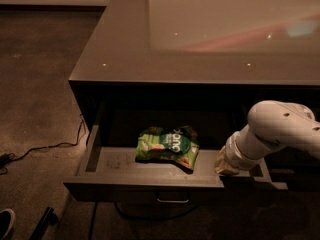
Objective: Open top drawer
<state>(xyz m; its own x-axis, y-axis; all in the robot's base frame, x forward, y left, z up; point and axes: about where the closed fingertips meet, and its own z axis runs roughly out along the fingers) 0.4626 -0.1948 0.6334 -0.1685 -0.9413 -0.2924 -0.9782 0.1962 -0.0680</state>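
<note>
The top drawer [125, 186] stands pulled out from under the counter's glossy top [125, 49]. Its grey floor [112, 159] shows. A small metal loop handle [172, 200] sits at the centre of its dark front. A green snack bag [167, 145] lies inside near the middle. My gripper [226, 167] is at the end of the white arm [280, 131], down at the right end of the drawer's front rim.
A black cable [45, 146] runs over the carpet at the left. A dark shoe tip [6, 223] and a black bar [42, 223] lie at the bottom left. The counter's left edge [92, 39] borders open carpet.
</note>
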